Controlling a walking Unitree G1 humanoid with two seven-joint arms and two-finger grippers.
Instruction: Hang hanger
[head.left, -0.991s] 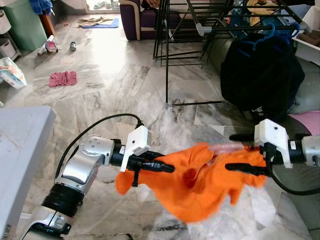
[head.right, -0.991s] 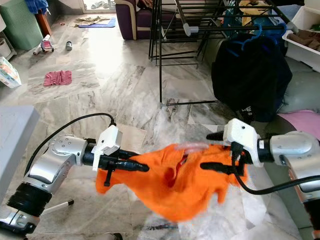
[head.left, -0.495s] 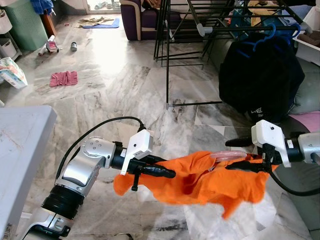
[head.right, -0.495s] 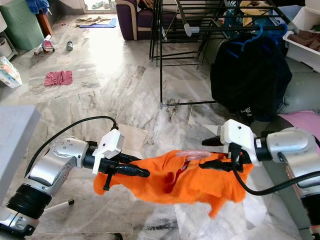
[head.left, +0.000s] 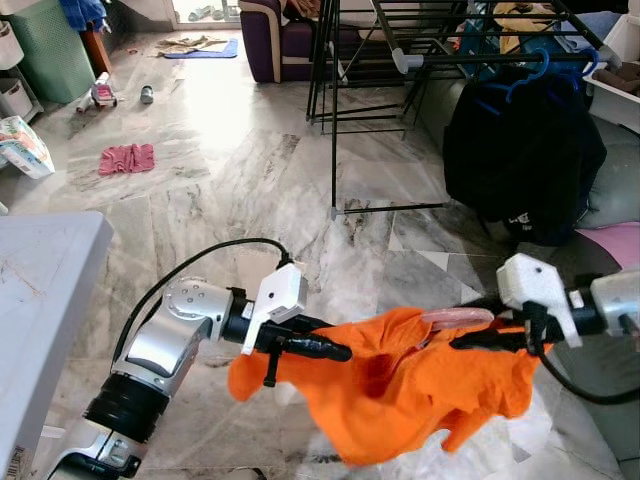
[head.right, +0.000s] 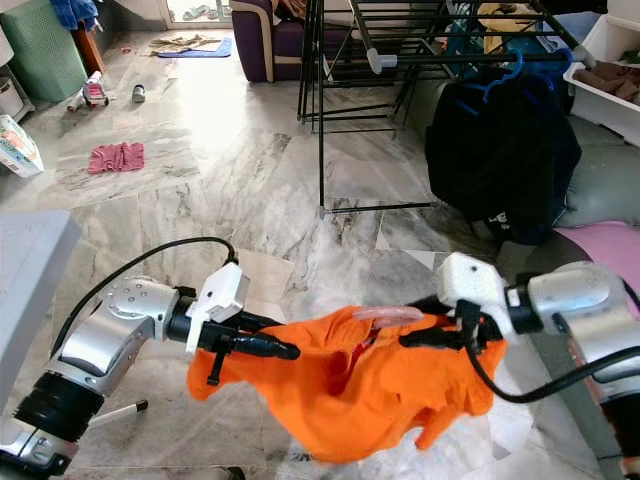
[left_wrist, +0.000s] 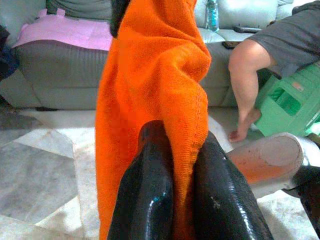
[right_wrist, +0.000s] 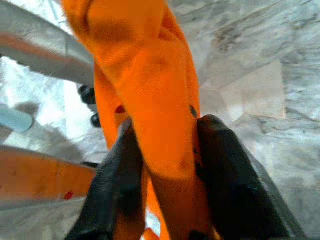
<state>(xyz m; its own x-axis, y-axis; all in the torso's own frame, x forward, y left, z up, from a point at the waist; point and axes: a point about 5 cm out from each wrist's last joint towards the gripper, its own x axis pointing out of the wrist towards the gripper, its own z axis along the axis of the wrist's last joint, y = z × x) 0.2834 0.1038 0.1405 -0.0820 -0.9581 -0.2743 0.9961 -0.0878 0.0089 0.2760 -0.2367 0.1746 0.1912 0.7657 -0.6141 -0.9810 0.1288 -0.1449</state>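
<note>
Daylight glaring off marble floor (head.left: 215, 110) at 11 o'clock; eye views staying sharp; right wrist view blurring softly.

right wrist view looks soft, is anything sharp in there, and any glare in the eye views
Right wrist view: the black fingers and orange cloth garment are blurred, the marble floor behind only slightly clearer. Left wrist view: fingers sharp, sofa softer. Left eye view: strong window glare whitens the marble floor; the cloth's lower edge is fairly sharp.
</note>
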